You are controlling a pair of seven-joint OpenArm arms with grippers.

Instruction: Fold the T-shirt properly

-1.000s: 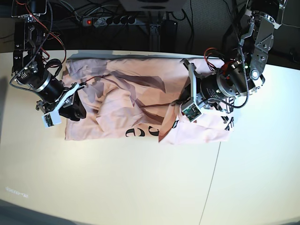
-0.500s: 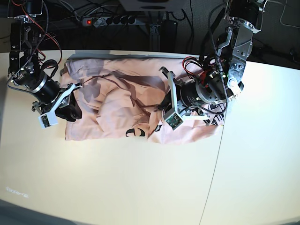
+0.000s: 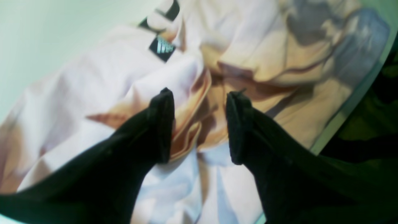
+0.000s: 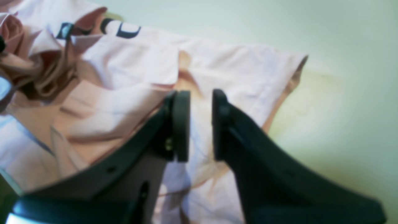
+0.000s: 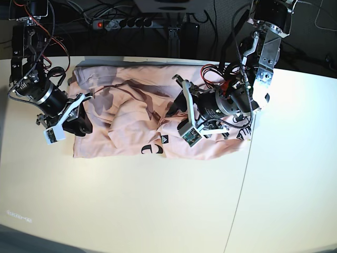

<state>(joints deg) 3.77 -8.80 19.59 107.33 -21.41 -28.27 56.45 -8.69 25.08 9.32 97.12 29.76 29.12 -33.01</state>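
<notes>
The T-shirt (image 5: 137,121) lies crumpled on the table (image 5: 158,211), along its far edge. The left gripper (image 3: 199,124) is above the shirt's middle with its jaws spread and nothing between them; a raised fold lies below. The right gripper (image 4: 200,124) stands at the shirt's edge with a narrow gap between its jaws; whether cloth is pinched cannot be told. A power strip (image 5: 124,23) sits behind the table. Both arms reach inward, angled down.
</notes>
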